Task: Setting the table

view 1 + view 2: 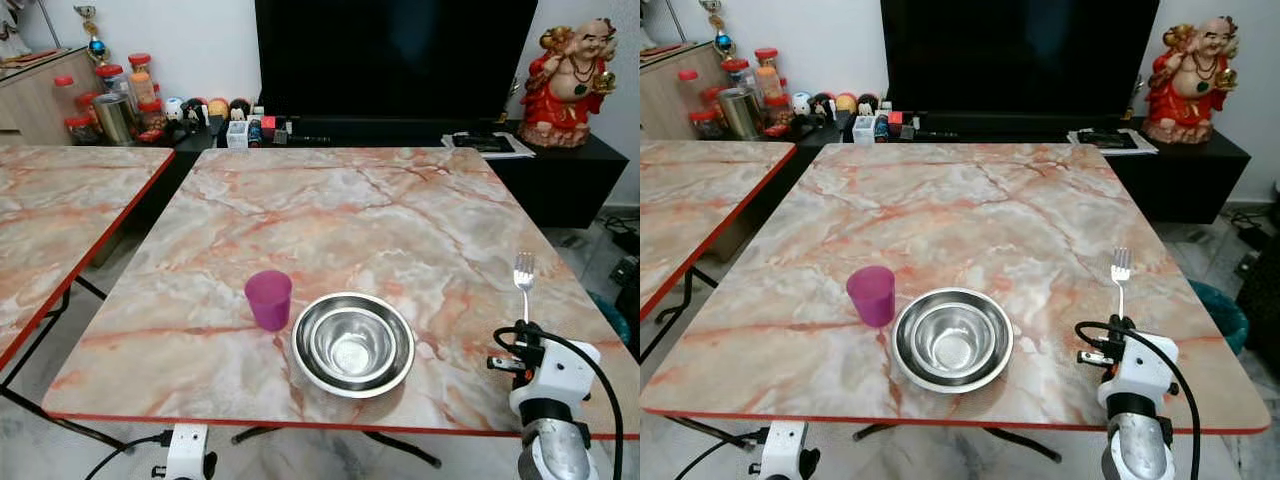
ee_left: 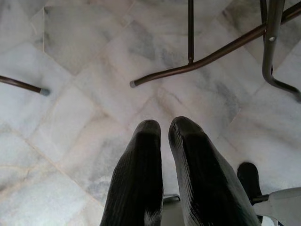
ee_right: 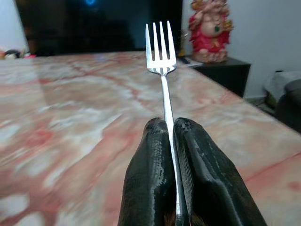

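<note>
Right of the steel bowls, over the near right part of the marble table, the right gripper holds the fork, fingers pressed together on its thin handle. And look at that fork: tines pointing away from the robot toward the far side of the table, the handle running straight back between the two black fingers. From the wrist view the fork stands out above the tabletop, level with the surface, not lying on it as far as can be told.

The steel bowls themselves sit nested, one inside another, near the table's front edge. Just left of the bowls stands a small purple cup, upright, open end up, very close to the bowls' rim; whether the two touch cannot be told.

Down below the front edge, left of the bowls, the left gripper hangs over the pale tiled floor, its two fingers nearly together with a narrow gap between them and nothing in them. Dark metal table legs cross the floor ahead of it.

Beyond the bowls, past the far edge of the table, a black television stands on a low cabinet, with a red and gold figurine to its right and jars to its left. A second marble table sits off to the left of the bowls.
</note>
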